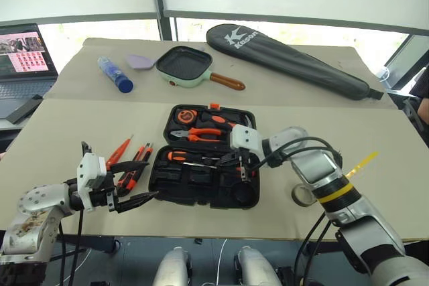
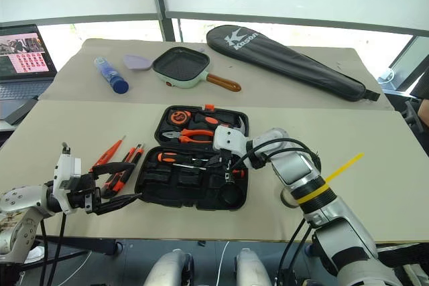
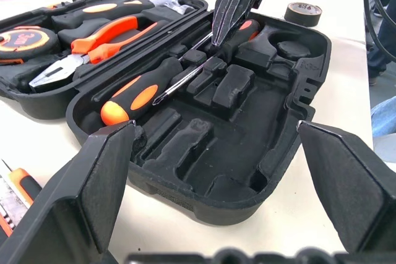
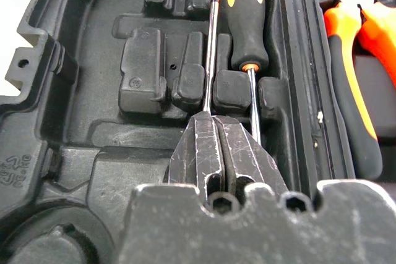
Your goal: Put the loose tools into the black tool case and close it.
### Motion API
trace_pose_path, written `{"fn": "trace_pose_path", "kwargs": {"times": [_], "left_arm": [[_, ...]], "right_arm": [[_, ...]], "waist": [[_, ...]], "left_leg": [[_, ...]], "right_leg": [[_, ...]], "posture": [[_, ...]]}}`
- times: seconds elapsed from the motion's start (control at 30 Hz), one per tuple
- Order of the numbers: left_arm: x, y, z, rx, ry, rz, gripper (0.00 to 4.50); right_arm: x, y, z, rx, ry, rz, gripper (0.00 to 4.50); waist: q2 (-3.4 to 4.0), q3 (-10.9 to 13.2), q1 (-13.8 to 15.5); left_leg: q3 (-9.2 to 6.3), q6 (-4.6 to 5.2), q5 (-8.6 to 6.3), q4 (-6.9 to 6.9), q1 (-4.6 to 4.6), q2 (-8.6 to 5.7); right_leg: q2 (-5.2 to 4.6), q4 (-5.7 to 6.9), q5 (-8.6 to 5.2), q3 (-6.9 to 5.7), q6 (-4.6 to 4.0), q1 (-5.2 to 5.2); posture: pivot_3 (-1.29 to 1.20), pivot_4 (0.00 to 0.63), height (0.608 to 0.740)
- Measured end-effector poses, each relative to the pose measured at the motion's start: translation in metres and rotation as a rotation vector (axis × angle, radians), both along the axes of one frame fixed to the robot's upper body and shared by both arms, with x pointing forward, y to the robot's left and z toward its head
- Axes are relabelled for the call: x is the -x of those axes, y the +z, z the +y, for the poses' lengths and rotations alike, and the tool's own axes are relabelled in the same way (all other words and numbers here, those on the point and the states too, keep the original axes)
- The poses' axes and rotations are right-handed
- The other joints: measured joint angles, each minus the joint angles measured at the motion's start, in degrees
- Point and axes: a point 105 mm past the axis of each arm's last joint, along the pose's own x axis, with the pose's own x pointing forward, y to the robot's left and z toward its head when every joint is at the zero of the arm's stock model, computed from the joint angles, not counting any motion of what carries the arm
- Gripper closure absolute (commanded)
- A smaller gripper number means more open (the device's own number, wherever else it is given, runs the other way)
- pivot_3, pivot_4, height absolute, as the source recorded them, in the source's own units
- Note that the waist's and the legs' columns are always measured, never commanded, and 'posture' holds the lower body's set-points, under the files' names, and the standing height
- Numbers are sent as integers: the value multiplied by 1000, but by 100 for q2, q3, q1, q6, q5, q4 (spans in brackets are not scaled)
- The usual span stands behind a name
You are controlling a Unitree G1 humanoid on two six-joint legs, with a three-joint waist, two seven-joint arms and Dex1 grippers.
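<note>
The black tool case (image 1: 194,200) lies open at the table's middle. Two black-and-orange screwdrivers lie in its near half, one handle at the left (image 3: 136,88), the other's handle (image 3: 244,29) under my right gripper (image 3: 230,26). That gripper is shut, its tips pointing down onto the handle, with the first screwdriver's shaft (image 4: 210,60) running out ahead of them. My left gripper (image 1: 149,179) hangs open just left of the case. Beside it on the table lie the slim orange tester screwdriver (image 1: 119,152) and the utility knife (image 1: 137,165). The tape roll (image 1: 303,195) sits right of the case.
Pliers (image 1: 201,133) and a tape measure (image 1: 186,117) fill the case's far half. Behind it lie a long black racket bag (image 1: 295,61), a green pan (image 1: 184,65) and a blue bottle (image 1: 115,75). A laptop (image 1: 23,58) stands at the far left.
</note>
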Motion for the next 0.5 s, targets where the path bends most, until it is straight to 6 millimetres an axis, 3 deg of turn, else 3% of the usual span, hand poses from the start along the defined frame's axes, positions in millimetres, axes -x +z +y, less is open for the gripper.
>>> {"fn": "trace_pose_path", "kwargs": {"times": [0.17, 0.27, 0.37, 0.5], "left_arm": [[2, -1, 0, -3, 8, 3, 0], [4, -4, 3, -4, 31, 15, 0], [7, -4, 9, -6, 64, 15, 0], [19, 0, 38, 4, 205, 9, 0]], "right_arm": [[0, -1, 9, -14, 7, -23, 4464], [3, 4, 19, -150, 8, 3, 4464], [2, 22, 15, -261, 1, 0, 3683], [16, 55, -31, -390, 19, -72, 2403]], "waist": [[-9, -5, -32], [-8, -3, -40], [-7, 1, -23], [-13, 4, 44]], "left_leg": [[1, 0, 0, 0, 15, 5], [0, -2, 1, -1, 7, 6], [-3, -3, 2, 1, -2, 4], [-16, -2, 0, -2, -7, 2]], "right_leg": [[3, 15, -5, 1, -8, 5], [5, 19, -6, 2, -11, -5], [1, 18, -6, 2, -11, -9], [-19, 0, -8, -8, -4, -2]], "posture": [[0, 150, 740], [0, 150, 740], [0, 150, 740], [0, 150, 740]]}}
